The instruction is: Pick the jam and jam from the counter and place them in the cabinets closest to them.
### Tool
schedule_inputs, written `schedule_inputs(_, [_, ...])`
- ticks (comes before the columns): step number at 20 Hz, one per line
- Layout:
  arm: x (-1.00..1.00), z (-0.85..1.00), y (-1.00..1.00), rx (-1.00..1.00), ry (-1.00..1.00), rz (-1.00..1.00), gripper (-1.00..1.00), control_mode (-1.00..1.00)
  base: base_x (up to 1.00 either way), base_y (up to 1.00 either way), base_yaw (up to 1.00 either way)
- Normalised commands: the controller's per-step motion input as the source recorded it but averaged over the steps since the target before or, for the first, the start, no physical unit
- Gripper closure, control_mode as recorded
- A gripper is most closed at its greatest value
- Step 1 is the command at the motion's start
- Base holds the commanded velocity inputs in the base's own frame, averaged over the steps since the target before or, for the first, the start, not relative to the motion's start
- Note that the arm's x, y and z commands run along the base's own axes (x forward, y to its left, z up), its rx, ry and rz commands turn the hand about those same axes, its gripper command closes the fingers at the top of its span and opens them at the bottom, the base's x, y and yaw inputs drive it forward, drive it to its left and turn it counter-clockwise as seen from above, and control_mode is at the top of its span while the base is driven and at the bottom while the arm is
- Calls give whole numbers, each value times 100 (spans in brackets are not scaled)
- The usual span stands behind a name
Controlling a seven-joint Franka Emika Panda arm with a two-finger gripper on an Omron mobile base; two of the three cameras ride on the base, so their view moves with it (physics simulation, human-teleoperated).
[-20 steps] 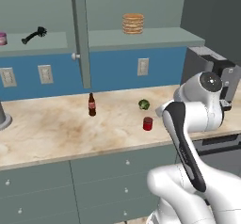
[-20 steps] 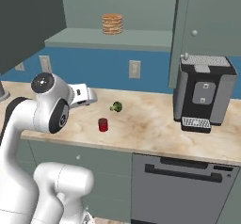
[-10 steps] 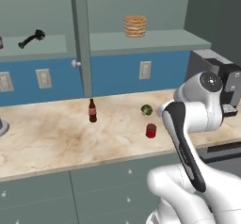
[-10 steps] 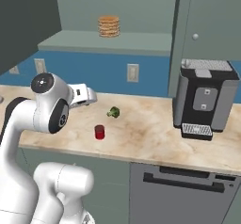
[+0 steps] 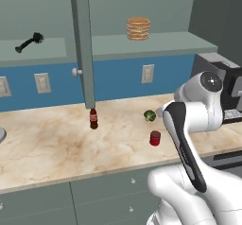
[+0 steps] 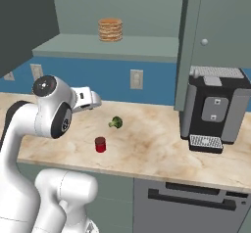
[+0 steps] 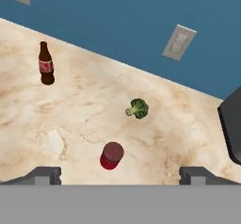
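Whole scene slid lower and spread apart in both base views since second ago, so my base drove forward; things on worktop (image 5: 47, 148) kept own places. Hand (image 7: 120, 171) hung above worktop, fingers (image 7: 44, 175) spread wide, nothing between them. Dark red jam (image 7: 112, 155) stood upright just beyond fingertips, green leafy ball (image 7: 137, 108) near behind it, brown bottle (image 7: 45, 64) well apart. I saw pancake stack (image 5: 138, 28) on cabinet shelf (image 5: 156, 43).

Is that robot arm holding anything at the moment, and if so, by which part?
Nothing is held. The gripper hangs open above the counter, and the dark red jam jar stands free on the stone between and beyond its jaws.
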Motion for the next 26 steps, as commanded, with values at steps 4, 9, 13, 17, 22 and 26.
schedule_inputs(4, [0, -1, 0, 0, 0, 0, -100, -100, 0, 0, 0])
schedule_inputs(9, [0, -12, 0, 0, 1, 0, -100, -100, 0, 0, 0])
schedule_inputs(13, [0, -15, 0, 1, 5, 0, -100, -100, 0, 0, 0])
schedule_inputs(17, [0, -21, 0, 5, 6, 0, -100, -100, 0, 0, 0])
schedule_inputs(22, [0, -30, 0, 2, 8, 0, -100, -100, 0, 0, 0])
schedule_inputs(26, [0, -34, 0, 0, 9, 0, -100, -100, 0, 0, 0])
